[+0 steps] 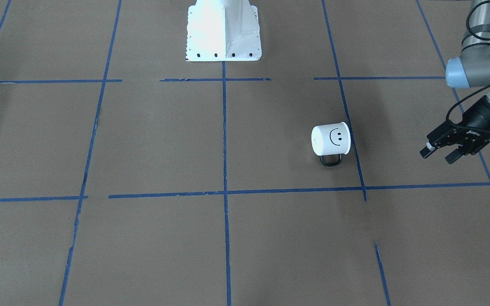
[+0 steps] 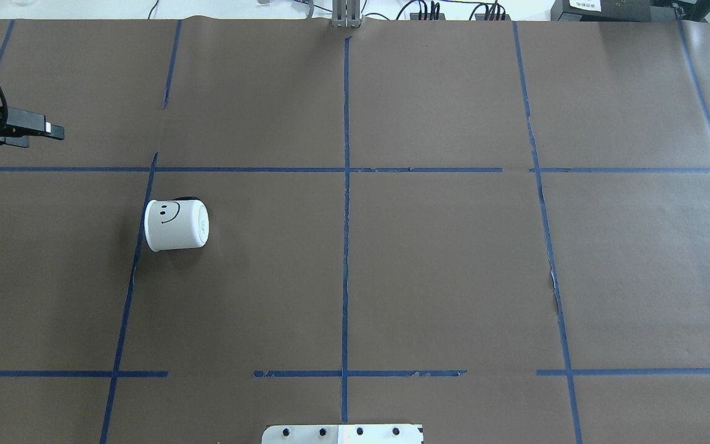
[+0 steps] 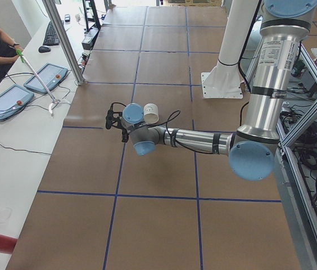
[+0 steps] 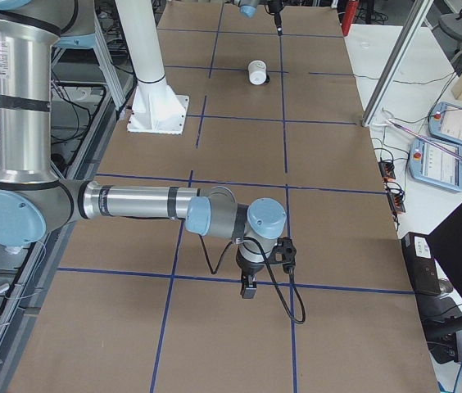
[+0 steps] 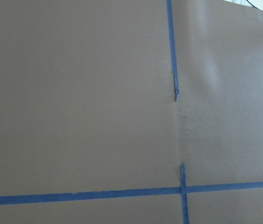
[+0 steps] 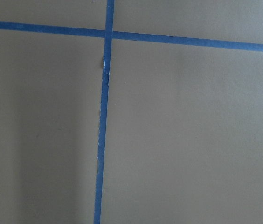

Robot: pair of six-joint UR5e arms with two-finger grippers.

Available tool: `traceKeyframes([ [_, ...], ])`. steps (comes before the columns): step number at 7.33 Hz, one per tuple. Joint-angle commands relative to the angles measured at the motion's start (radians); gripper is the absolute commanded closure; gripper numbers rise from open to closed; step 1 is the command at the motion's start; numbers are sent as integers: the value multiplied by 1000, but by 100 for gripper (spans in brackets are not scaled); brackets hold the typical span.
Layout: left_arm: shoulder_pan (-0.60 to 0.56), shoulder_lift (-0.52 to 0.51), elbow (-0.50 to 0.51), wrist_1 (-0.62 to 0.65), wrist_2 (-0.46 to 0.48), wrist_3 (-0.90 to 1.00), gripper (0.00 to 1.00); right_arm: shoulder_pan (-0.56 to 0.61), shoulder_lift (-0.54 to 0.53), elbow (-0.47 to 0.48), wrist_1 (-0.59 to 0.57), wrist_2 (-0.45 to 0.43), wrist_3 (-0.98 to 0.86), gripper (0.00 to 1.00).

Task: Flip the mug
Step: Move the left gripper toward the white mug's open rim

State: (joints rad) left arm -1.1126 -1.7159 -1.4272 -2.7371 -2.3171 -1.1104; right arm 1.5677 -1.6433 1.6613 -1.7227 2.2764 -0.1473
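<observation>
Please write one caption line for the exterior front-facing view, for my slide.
The mug lies on its side on the table, smiley upward; the left gripper is open, apart from it.

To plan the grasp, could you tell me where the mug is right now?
In the overhead view the mug sits in the left half, just right of a blue tape line, apart from the left gripper.

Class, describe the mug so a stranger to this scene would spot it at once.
On the brown table gridded with blue tape, look to the robot's left half. The mug lies on its side beside a tape line, white with a black smiley and black handle.
</observation>
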Motion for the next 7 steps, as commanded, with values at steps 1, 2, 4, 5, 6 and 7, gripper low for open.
traceKeyframes([
  [1,75,-10,44,-209,-1,-182,0,0,0,0,0,0,0,0],
  [2,121,-11,51,-302,2,-278,0,0,0,0,0,0,0,0],
  [4,170,-14,123,-526,18,-403,0,0,0,0,0,0,0,0],
  [5,207,-24,131,-559,77,-452,0,0,0,0,0,0,0,0],
  [6,247,-37,131,-593,126,-523,0,0,0,0,0,0,0,0],
  [7,281,-50,131,-627,172,-599,0,0,0,0,0,0,0,0],
])
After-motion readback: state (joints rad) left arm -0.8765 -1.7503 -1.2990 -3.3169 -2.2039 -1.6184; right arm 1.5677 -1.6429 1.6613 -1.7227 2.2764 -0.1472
